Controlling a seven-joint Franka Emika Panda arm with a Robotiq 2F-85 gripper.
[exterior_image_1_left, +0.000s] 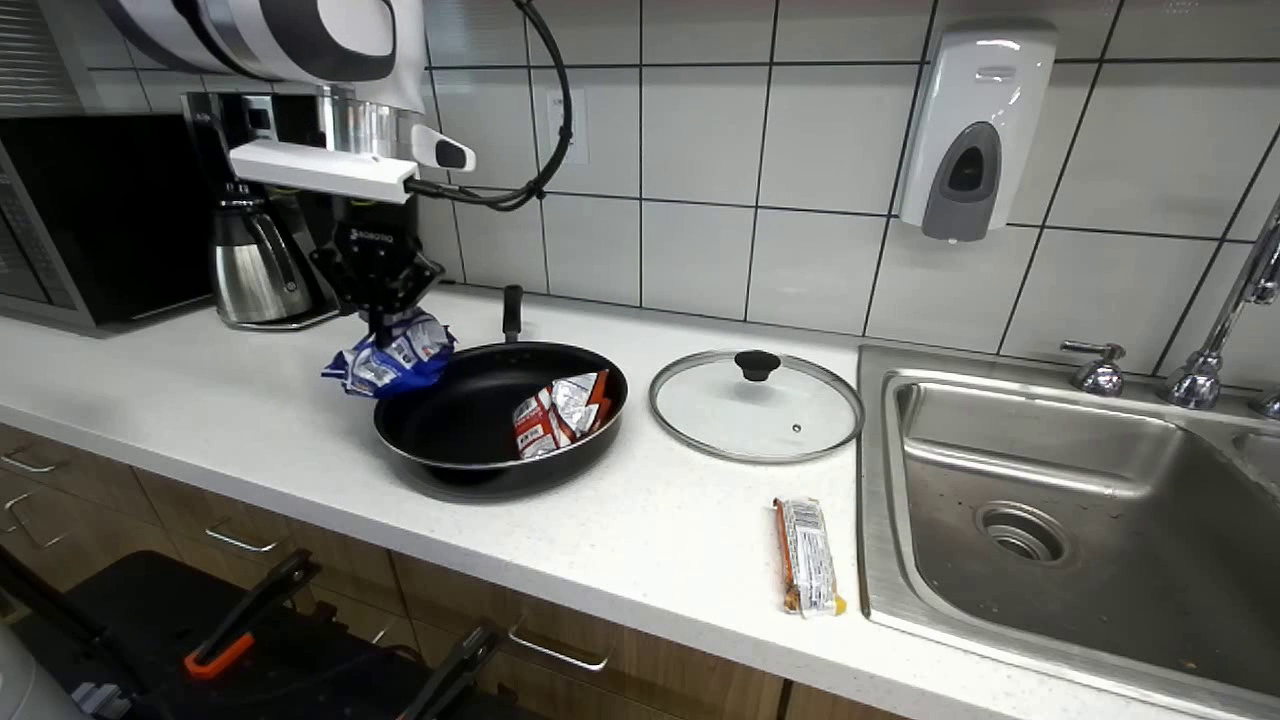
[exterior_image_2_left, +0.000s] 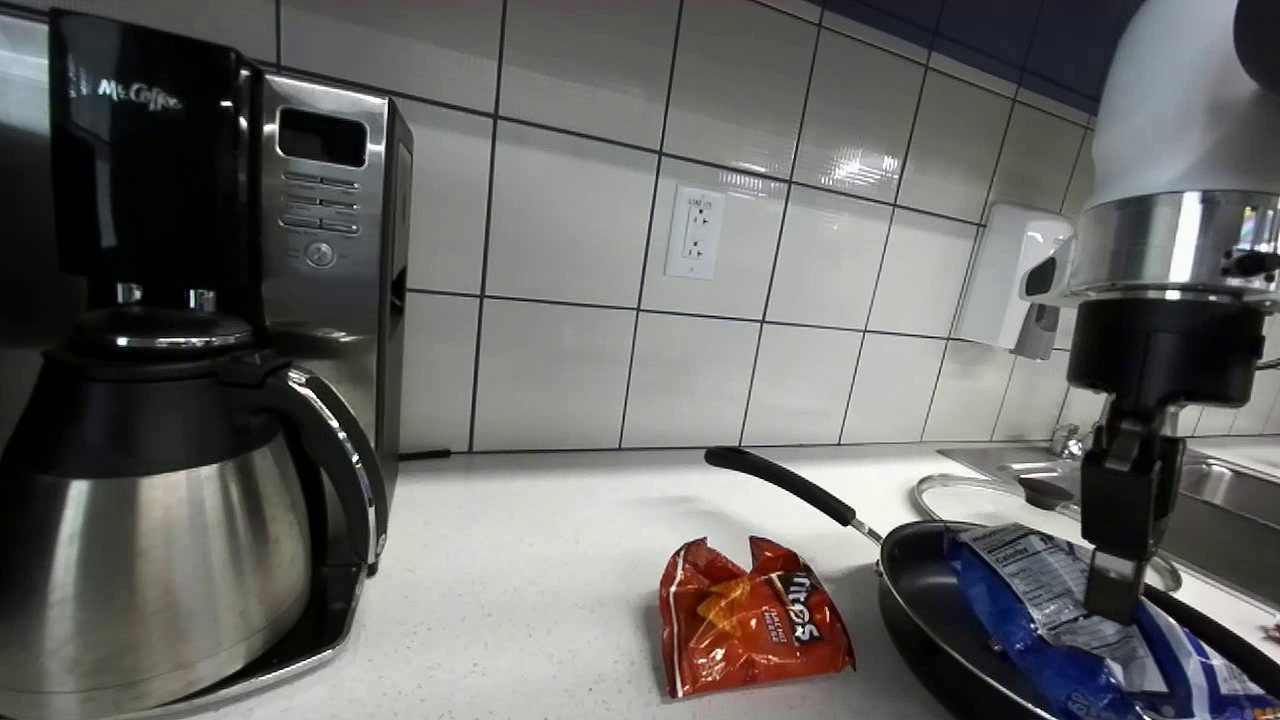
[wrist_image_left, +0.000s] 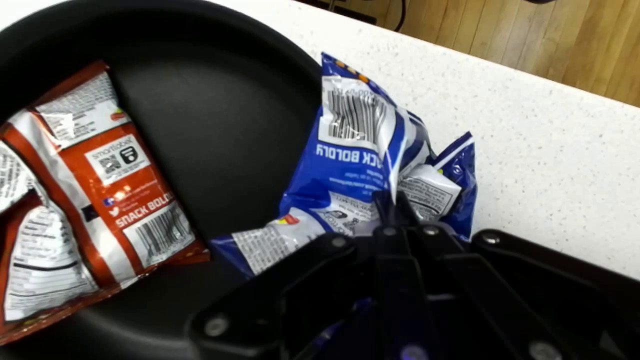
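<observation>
Currently, the black two-fingered end effector (exterior_image_1_left: 381, 335) has its jaws drawn tight on a crumpled blue foil snack bag (exterior_image_1_left: 411, 362), which hangs over the rim of a round black frying pan (exterior_image_1_left: 450, 420) at ten o'clock in an exterior view; whether bag and rim touch cannot be told. Inside the pan, at three o'clock, lies a red-and-white foil snack bag (exterior_image_1_left: 560, 414). A round glass lid (exterior_image_1_left: 757, 415) with a black knob (exterior_image_1_left: 757, 364) rests on the white surface (exterior_image_1_left: 660, 570) at the pan's three o'clock, and a slim orange-and-white wrapped bar (exterior_image_1_left: 808, 556) lies between five and six o'clock from the lid.
</observation>
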